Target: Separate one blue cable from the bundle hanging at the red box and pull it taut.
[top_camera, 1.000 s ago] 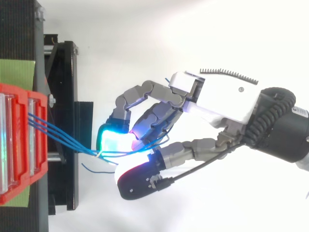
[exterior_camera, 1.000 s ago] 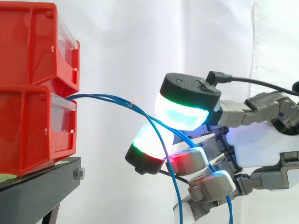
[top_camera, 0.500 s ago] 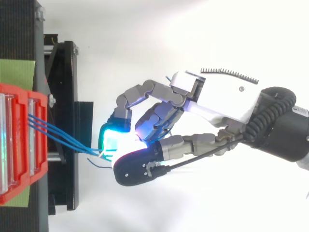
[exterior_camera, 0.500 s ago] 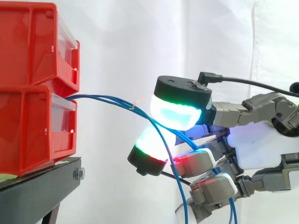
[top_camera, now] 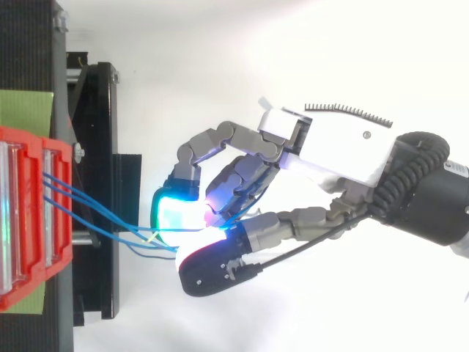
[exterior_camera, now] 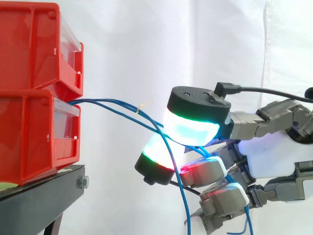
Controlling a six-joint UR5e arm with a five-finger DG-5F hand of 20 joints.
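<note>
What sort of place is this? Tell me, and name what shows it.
Most likely a robotics lab test rig, not a working shop floor: a white curtain as backdrop, red bins stacked on a black stand, and a robot hand curled round blue cables running from the bins.

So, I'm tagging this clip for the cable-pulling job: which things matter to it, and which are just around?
Part of the job: thin blue cables; stacked red plastic bins they hang from; robot hand, fingers curled round the cables.
Just around: black metal stand; white fabric curtain; flat green pad under the bins.
</note>
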